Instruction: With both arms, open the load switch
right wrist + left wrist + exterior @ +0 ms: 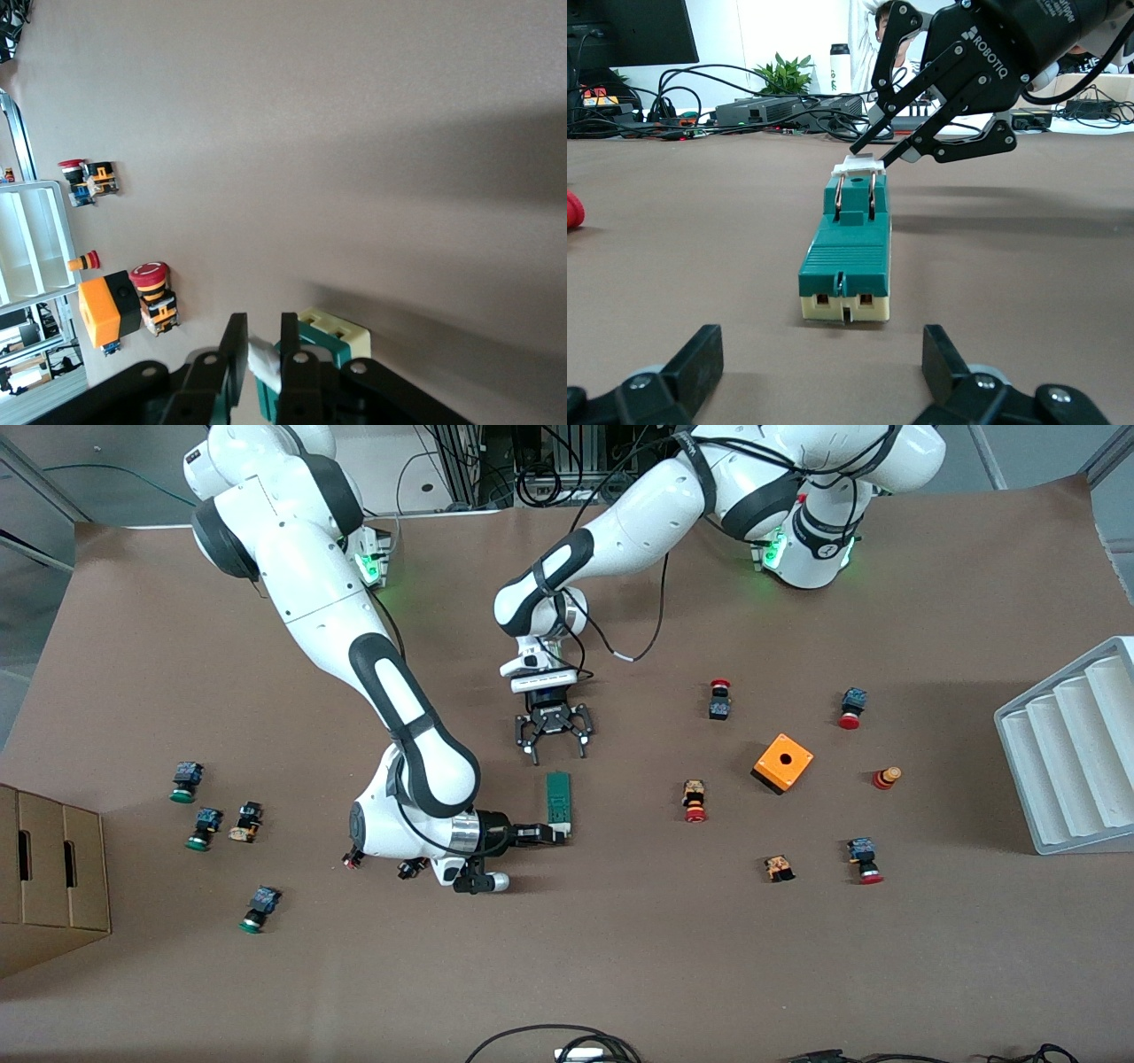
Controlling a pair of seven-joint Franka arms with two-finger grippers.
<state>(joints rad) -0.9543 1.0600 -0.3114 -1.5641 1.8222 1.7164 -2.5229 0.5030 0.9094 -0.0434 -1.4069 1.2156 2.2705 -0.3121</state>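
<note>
So the load switch (pixel 558 799) lies flat in the middle of the table, long axis running toward the front camera. The orange box (pixel 783 762) and the scattered push-buttons are well apart from it, so nothing crowds the job.

The right gripper (pixel 560 833) is down low at the switch's nearer end. Its claw is narrowed to a pinch on the white slider (pixel 859 164), and the right wrist view shows the white piece sandwiched between both fingers. The left gripper (pixel 555 748) hovers just off the switch's farther end with its claw spread wide and nothing in it. Its two fingers (pixel 700 361) frame the green body in its own wrist view.

My take: the slider grip looks done, and bracing the body is what's left. I'd bring the left claw down squarely over the green housing and close across the narrow sides, not on the copper loops on top. Get that clamp firm before any pull (the block looks light, and I'd bet it just skids otherwise). Then pull the slider straight along the switch's length, without twisting, since the pinch sits on a small tab and could slip off.
</note>
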